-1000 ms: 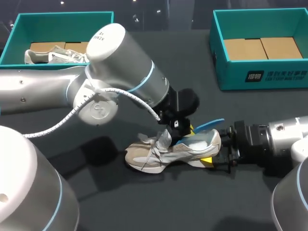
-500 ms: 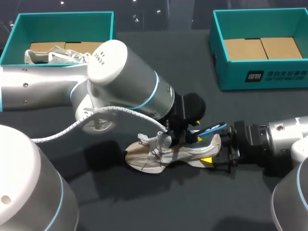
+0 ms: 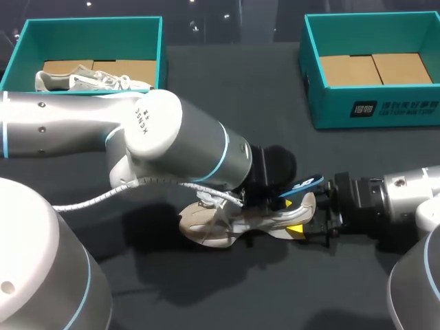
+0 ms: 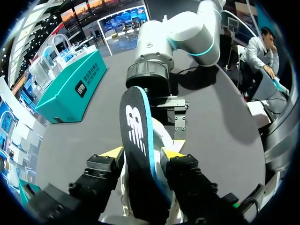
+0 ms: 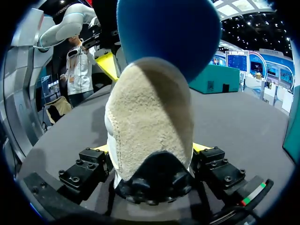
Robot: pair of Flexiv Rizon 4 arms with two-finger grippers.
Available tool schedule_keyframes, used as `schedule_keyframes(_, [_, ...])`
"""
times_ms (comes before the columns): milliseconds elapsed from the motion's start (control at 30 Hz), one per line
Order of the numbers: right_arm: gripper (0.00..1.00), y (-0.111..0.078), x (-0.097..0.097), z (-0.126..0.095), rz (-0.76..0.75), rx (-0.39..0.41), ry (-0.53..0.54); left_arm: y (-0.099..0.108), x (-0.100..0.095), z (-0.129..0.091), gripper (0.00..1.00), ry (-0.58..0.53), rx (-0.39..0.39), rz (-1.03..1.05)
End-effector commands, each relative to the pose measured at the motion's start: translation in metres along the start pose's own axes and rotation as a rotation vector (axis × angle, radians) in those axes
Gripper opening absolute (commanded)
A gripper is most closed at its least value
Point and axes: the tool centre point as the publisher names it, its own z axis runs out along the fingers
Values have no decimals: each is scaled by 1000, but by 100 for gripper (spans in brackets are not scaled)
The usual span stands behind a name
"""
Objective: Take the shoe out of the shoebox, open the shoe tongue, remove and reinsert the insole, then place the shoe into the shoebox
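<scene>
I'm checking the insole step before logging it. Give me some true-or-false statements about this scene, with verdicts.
1. The left gripper holds the insole between its fingers. True.
2. The right gripper grips the shoe by its heel. True.
3. That shoe sits inside a shoebox. False: it lies on the table.
4. Both shoeboxes are empty. False: the left shoebox holds a second shoe.

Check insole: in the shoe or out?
Partly in. The insole sticks up out of the shoe, pinched in the left hand; its front is inside.
</scene>
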Motion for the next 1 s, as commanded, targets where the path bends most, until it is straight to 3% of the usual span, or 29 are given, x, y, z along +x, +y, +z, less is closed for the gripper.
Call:
schedule_keyframes(33, [0,0,1,0,0,4,-2,0,1,9,48,-12,8,-2])
schedule_keyframes(300, [0,0,1,0,0,4,-2,2,-3,16,48,-30,16,-4])
schedule_keyframes(367, [0,0,1,0,0,4,-2,3,-4,17,37,-31,18,-4])
schedule_keyframes(400, [0,0,1,0,0,4,-2,3,-5,18,27,-32,19,-4])
schedule_keyframes(433, [0,0,1,0,0,4,-2,2,-5,19,4,-33,20,-4])
schedule_keyframes(467, [0,0,1,0,0,4,-2,2,-7,19,0,-33,22,-5])
schedule_keyframes(733, [0,0,1,0,0,4,-2,-8,-12,11,0,2,52,-23])
schedule_keyframes(900, [0,0,1,0,0,4,-2,-28,-8,-2,0,33,42,-44])
schedule_keyframes(1000, [0,0,1,0,0,4,-2,-41,-7,-13,0,109,60,-52])
